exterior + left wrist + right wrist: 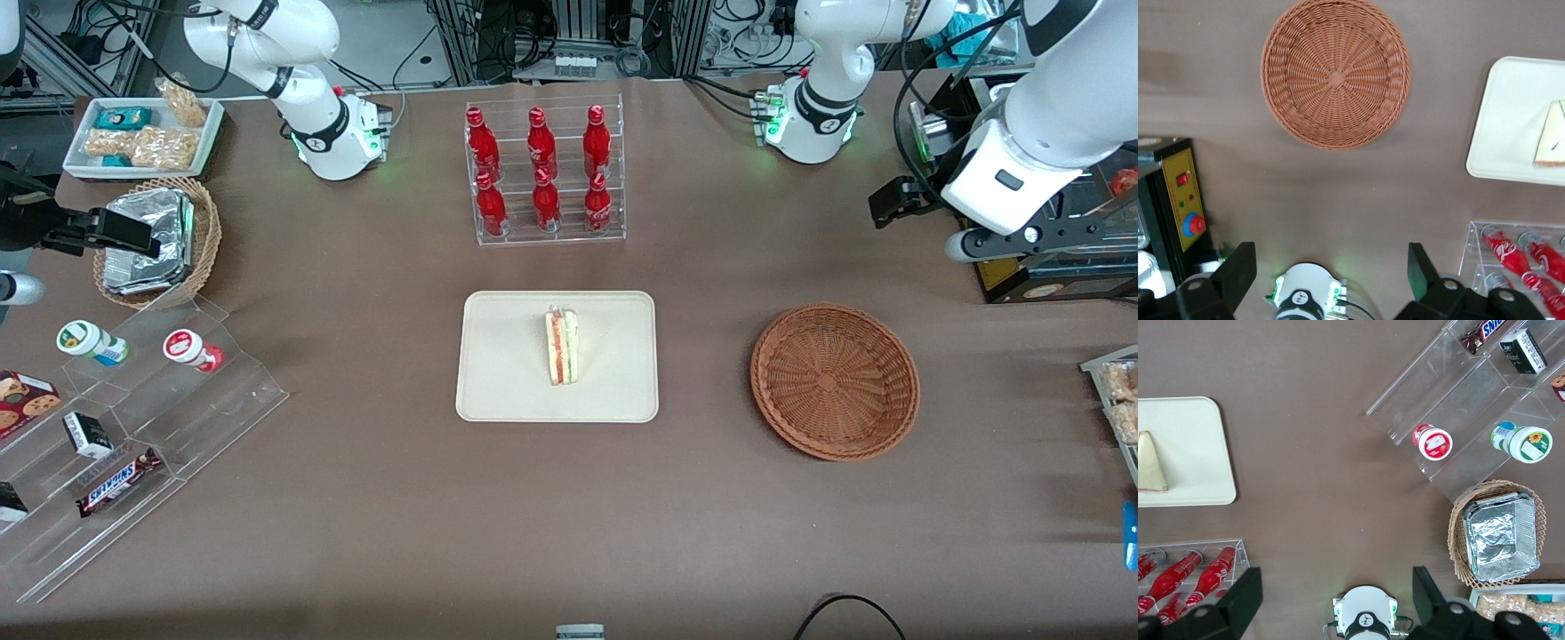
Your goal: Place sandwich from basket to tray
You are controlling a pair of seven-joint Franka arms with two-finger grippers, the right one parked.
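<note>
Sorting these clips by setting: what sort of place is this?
Probably a robotics lab staged as a snack counter: cable racks, a bottle rack, a sandwich on a tray, an empty basket. The gripper is open above the table.

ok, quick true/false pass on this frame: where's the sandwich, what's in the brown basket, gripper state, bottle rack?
1. The sandwich lies on the tray. True.
2. The basket holds foil packets. False: nothing lies in it; only its bare weave shows.
3. The gripper is shut on the sandwich. False: its fingers are spread apart and hold nothing, and it hangs high above the table near its arm's base, well away from the tray.
4. The rack of red bottles stands farther from the front camera than the tray. True.
5. The basket sits on the tray. False: it rests on the table beside the tray, toward the working arm's end, with a gap between them.
</note>
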